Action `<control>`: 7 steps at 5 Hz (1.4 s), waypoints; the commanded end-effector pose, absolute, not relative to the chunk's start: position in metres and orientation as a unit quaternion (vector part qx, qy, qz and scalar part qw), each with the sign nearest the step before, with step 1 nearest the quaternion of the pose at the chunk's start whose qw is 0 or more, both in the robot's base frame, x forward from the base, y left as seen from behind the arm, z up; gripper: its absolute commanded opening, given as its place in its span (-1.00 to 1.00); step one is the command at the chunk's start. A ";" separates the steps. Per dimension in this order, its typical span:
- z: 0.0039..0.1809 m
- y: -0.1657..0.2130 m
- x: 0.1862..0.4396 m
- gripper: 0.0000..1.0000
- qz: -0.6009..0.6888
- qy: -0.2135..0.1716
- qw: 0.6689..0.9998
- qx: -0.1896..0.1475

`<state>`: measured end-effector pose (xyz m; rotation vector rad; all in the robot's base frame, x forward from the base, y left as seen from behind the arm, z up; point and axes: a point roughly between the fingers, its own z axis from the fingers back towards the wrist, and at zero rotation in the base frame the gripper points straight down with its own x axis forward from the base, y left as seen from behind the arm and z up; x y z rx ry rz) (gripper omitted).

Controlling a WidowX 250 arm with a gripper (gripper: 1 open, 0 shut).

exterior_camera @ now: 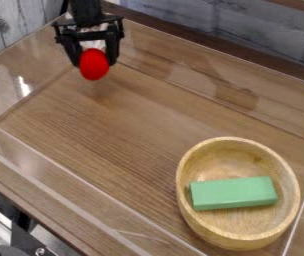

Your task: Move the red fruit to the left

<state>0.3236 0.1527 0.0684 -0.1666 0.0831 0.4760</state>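
The red fruit (93, 65), a small bright red toy, sits between the two black fingers of my gripper (92, 56) at the far left of the wooden table. The gripper points nearly straight down, and its jaws are closed on the fruit's sides. The fruit hangs just above the table top, and its green top is hidden by the gripper.
A wooden bowl (208, 232) stands at the front right with a green rectangular block (232, 193) lying in it. Clear plastic walls (21, 88) border the table (141, 130) on the left and front. A grey plank wall runs along the back.
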 end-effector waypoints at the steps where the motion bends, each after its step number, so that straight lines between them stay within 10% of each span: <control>1: 0.085 0.166 0.330 -1.00 0.207 0.012 0.976 -0.066; 6: 0.068 0.156 0.340 -1.00 0.296 0.023 0.954 -0.027; 7: 0.057 0.163 0.341 1.00 0.306 0.026 0.951 -0.022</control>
